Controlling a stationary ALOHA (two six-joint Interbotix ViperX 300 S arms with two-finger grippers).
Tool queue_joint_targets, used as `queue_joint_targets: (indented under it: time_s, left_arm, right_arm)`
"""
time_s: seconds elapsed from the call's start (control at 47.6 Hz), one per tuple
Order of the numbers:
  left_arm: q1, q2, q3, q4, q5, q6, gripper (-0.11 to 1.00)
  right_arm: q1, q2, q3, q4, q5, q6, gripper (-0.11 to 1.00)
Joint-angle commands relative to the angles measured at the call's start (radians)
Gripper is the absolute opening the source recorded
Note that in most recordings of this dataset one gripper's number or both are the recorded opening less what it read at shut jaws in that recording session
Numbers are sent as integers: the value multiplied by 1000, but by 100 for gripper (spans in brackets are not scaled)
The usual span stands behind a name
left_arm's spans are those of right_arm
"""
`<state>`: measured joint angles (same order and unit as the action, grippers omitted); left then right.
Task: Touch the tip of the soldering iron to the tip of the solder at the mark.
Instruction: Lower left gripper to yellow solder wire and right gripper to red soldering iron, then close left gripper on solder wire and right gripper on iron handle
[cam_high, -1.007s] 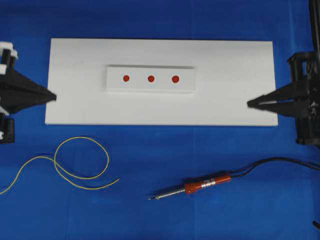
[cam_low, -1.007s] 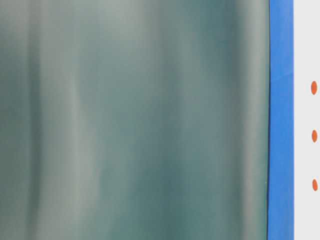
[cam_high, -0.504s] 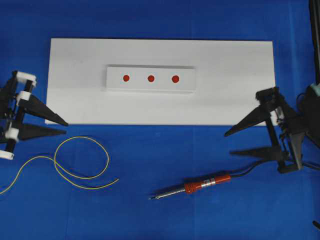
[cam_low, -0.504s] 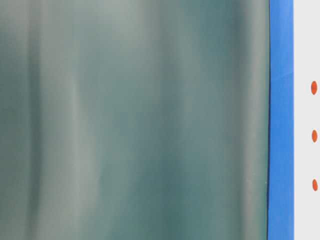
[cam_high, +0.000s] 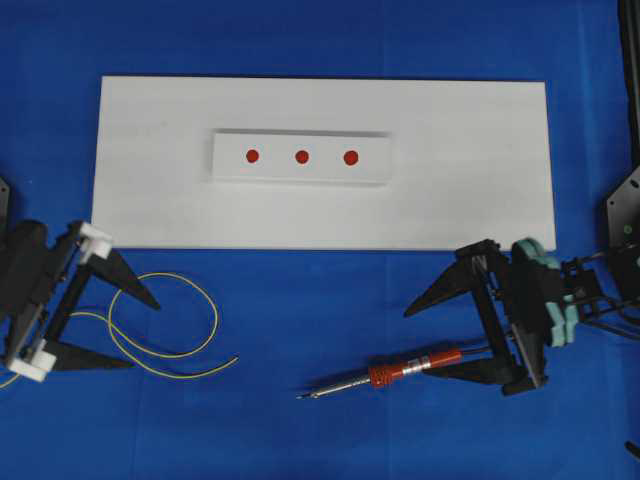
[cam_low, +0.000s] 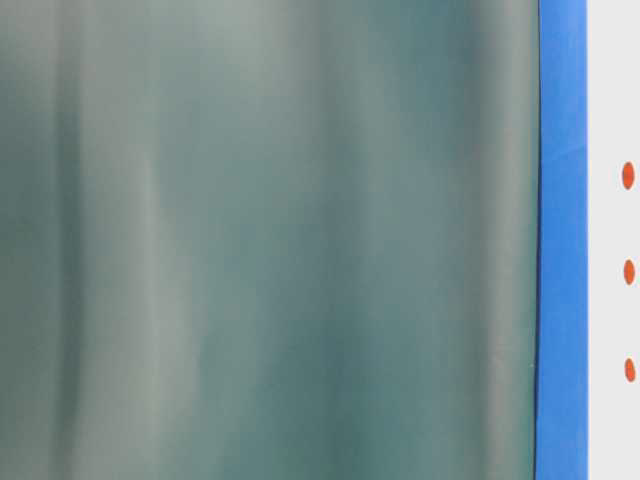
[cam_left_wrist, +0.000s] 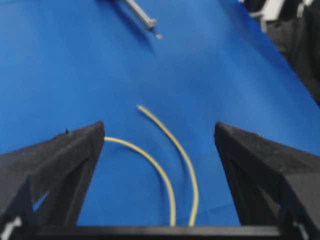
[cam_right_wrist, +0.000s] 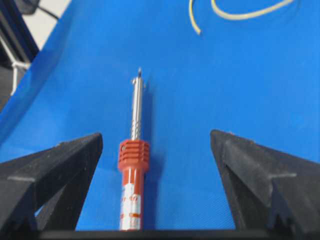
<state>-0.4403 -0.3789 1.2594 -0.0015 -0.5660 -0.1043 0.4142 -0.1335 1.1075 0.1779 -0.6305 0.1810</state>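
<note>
Both claws now spread wide, after being pinched to a point a second ago. Left claw (cam_high: 138, 331) moved down from the white board (cam_high: 450, 140) to hang over the solder (cam_high: 190, 352), yellow loops lying between its tips, gripping nothing. Right claw (cam_high: 427, 339) swung down toward 7 o'clock, now around the soldering iron (cam_high: 400, 368), handle near its lower finger, not squeezed. Iron and solder unmoved on the blue surface (cam_high: 300, 300). Three red dots (cam_high: 302, 157) untouched at 12 o'clock.

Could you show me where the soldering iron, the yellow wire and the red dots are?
soldering iron (cam_high: 412, 367): overhead view, on its orange-red handle.
solder (cam_high: 199, 296): overhead view, on the loop's right side.
red dots (cam_high: 302, 157): overhead view, on the middle of the three dots.
</note>
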Motion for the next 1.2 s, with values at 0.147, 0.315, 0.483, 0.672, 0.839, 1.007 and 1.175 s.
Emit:
queue_joint_targets:
  time_s: [0.147, 0.315, 0.483, 0.672, 0.839, 1.007, 1.175]
  left_arm:
    - [-48, 230, -49, -6, -117, -35, 84]
    - [-75, 360, -86, -6, -181, -52, 81]
    - [-106, 439, -106, -8, -233, -52, 76]
    - [-106, 495, -114, -8, -241, -54, 73]
    - [-106, 534, -129, -8, -241, -51, 67]
    - [-106, 545, -138, -9, -241, -49, 49]
    - [-106, 545, -141, -9, -227, -48, 20]
  right_arm:
    - [46, 123, -21, 75, -67, -2, 87]
    - [81, 176, -31, 97, -87, -2, 87]
    - [114, 235, -37, 156, -141, -2, 87]
    - [120, 305, -52, 192, -156, -2, 86]
    - [121, 347, -66, 192, -158, -2, 80]
    - [121, 365, -66, 186, -170, -9, 70]
    - [121, 380, -69, 149, -179, -14, 44]
